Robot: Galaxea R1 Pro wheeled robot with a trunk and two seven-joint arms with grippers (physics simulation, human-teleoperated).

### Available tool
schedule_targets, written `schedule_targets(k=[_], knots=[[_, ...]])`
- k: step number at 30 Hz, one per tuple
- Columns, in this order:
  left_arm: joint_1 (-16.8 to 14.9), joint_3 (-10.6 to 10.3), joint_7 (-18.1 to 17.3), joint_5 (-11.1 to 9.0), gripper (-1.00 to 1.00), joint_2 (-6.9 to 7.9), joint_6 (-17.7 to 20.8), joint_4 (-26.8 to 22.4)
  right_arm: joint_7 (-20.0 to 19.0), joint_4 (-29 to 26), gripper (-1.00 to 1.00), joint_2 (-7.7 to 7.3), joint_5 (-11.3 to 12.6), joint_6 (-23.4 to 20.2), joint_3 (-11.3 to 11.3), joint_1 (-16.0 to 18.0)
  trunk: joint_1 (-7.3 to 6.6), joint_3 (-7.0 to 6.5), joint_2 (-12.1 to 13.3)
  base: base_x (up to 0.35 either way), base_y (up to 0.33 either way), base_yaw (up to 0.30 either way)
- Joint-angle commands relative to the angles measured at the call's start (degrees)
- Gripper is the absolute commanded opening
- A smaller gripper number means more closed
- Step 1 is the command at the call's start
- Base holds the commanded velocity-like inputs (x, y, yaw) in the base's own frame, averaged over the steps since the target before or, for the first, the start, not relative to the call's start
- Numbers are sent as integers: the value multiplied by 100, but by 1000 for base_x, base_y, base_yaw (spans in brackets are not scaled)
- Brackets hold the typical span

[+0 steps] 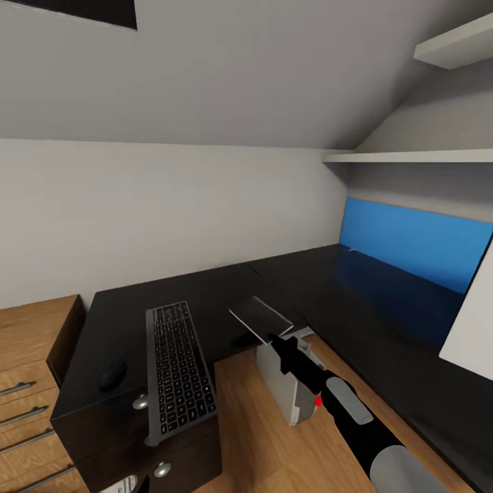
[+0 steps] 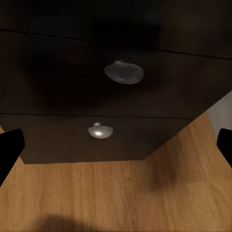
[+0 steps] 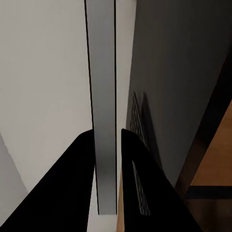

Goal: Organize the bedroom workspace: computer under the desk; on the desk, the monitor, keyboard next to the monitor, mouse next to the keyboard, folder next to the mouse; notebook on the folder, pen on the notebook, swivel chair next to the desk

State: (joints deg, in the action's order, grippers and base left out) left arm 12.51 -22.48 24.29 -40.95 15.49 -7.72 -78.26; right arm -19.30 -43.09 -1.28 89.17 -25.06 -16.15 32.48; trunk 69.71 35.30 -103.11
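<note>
The black desk [image 1: 123,322] bears the grey keyboard [image 1: 179,370], whose near end reaches the front edge. The dark mouse [image 1: 111,374] lies just left of the keyboard. The light-grey computer [image 1: 282,383] stands on the floor in the desk's inner corner. My right gripper [image 1: 274,337] [image 3: 106,133] is above the computer, shut on a thin flat grey slab [image 1: 259,317] [image 3: 104,96], perhaps the notebook. My left gripper [image 2: 117,145] is open, facing the desk's dark drawer front [image 2: 58,82] with two silver knobs. A bright-blue panel [image 1: 418,243] stands against the right wall; I cannot tell whether it is the folder.
A low oak drawer unit [image 1: 31,356] stands left of the desk. White shelves [image 1: 411,156] hang above the desk's right wing. A white slanted panel [image 1: 472,322] cuts in at the right edge. Wood floor [image 1: 246,424] lies between the desk's wings.
</note>
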Motion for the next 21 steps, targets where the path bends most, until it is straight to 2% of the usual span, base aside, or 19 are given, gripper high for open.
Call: schedule_targets(k=[1,6,10,21], knots=[[-3,-19,24,-58,100,7,-45,-5,-1,3,-100,-3,39,-2,-24,4,0,4,-2,17,0,0],[-3,-19,23,-55,100,9,-45,-5,173,1,-100,47,26,21,-48,4,0,4,-2,7,0,0],[-3,-19,23,-52,100,12,-45,-5,572,-5,-100,143,15,41,-41,4,0,4,-2,1,0,0],[-3,-19,29,-46,100,7,-47,-5,968,-14,-100,180,21,71,-21,12,0,4,-2,0,0,0]])
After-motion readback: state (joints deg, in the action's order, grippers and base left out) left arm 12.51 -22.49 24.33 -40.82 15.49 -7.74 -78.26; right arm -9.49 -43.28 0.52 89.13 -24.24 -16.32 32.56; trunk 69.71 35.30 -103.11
